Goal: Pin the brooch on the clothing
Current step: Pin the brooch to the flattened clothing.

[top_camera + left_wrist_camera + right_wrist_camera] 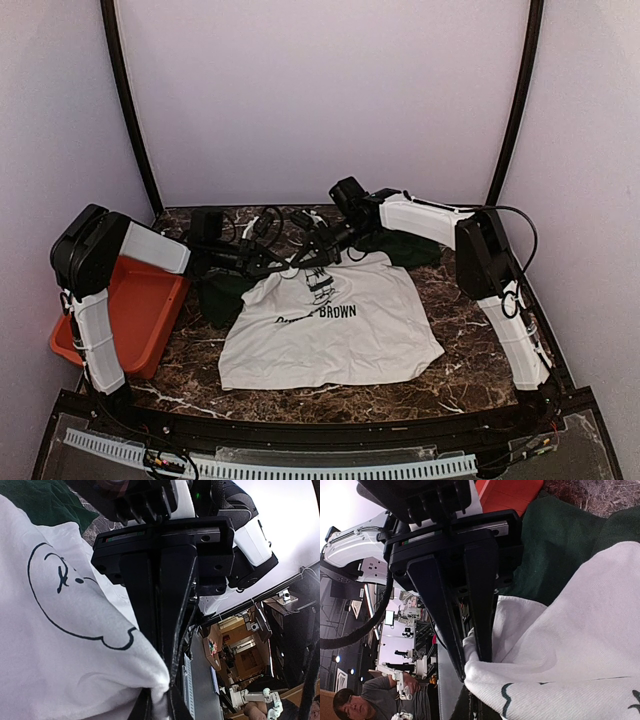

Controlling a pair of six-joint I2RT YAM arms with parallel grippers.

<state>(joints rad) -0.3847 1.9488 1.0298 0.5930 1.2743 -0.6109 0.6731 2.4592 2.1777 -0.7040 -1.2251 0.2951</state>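
One T-shirt [330, 340] is counted, with two dark green sleeves [220, 295] and one black print [320, 290] on it. Two arms are counted: left arm [100, 330], right arm [510, 330]. Two grippers are counted, left gripper [167, 680] and right gripper [470, 662], with two fingers seen on each. One orange tray [140, 310] is counted. One marble table [450, 375] is counted. Two dark curved bars [130, 110] are counted at the back. One white slotted strip [270, 465] is counted at the near edge. One person [350, 705] is made out in the background of the right wrist view.
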